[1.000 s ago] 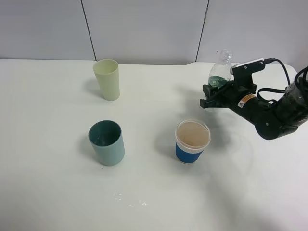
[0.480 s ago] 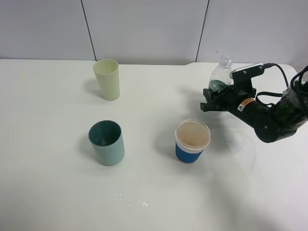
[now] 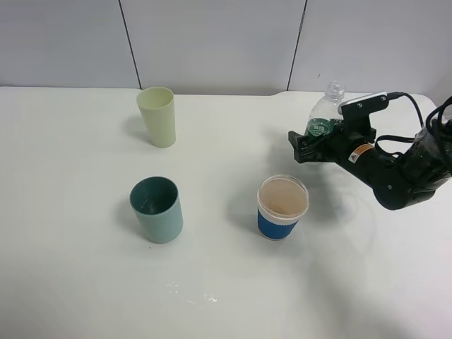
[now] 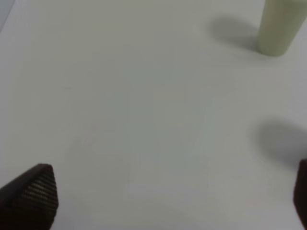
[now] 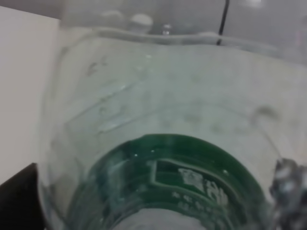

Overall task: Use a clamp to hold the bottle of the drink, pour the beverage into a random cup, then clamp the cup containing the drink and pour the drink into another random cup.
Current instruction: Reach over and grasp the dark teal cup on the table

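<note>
The clear bottle point(image 3: 326, 106) with its dark green label stands upright at the right rear of the white table. My right gripper point(image 3: 311, 138) is around its lower part with the jaws apart, open. Seen from the right wrist, the bottle point(image 5: 168, 143) fills the frame and one dark finger point(image 5: 17, 201) shows beside it. The teal tumbler point(image 3: 157, 210) stands front left, the blue-sleeved cup point(image 3: 282, 207) front centre, just in front of the right gripper. In the left wrist view my left gripper point(image 4: 168, 196) hangs wide open over bare table; the high camera does not show it.
A taller pale yellow-green cup point(image 3: 157, 116) stands at the back left, and the left wrist camera catches that yellow-green cup point(image 4: 280, 26) too. A few spilled drops point(image 3: 191, 295) lie on the table point(image 3: 70, 176) near its front edge.
The bottle came down onto the table. The right gripper's jaws spread apart around it. The cups have not moved.
</note>
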Robot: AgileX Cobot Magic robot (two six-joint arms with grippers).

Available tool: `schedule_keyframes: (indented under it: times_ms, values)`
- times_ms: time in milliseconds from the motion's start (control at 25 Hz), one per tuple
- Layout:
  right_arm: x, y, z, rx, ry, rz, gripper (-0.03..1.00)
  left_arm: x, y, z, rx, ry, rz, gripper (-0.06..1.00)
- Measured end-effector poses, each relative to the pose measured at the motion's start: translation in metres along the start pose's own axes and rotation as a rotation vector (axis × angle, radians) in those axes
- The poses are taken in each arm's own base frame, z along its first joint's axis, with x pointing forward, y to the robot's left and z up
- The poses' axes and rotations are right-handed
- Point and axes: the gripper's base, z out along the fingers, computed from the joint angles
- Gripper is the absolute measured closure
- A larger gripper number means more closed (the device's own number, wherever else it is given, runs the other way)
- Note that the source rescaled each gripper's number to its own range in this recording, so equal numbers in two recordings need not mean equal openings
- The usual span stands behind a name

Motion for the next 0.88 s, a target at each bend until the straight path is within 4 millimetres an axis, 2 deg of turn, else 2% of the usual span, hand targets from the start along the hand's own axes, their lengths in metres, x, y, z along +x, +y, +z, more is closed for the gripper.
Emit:
schedule_keyframes:
  times_ms: [120, 240, 520, 880]
  values:
    - [-0.002, 0.0, 0.0, -0.001, -0.007, 0.004, 0.04, 0.0, 0.0, 0.0, 0.0, 0.0, 0.0, -0.06]
    - [-0.014, 0.0, -0.002, -0.018, -0.044, -0.007, 0.04, 0.0, 0.0, 0.0, 0.0, 0.0, 0.0, -0.06]
    - [-0.067, -0.005, -0.016, -0.012, -0.18, -0.032, 0.04, 0.0, 0.0, 0.0, 0.0, 0.0, 0.0, -0.06]
    - [-0.126, -0.013, -0.047, 0.023, -0.208, -0.117, 0.02, 0.0, 0.0, 0.0, 0.0, 0.0, 0.0, -0.06]
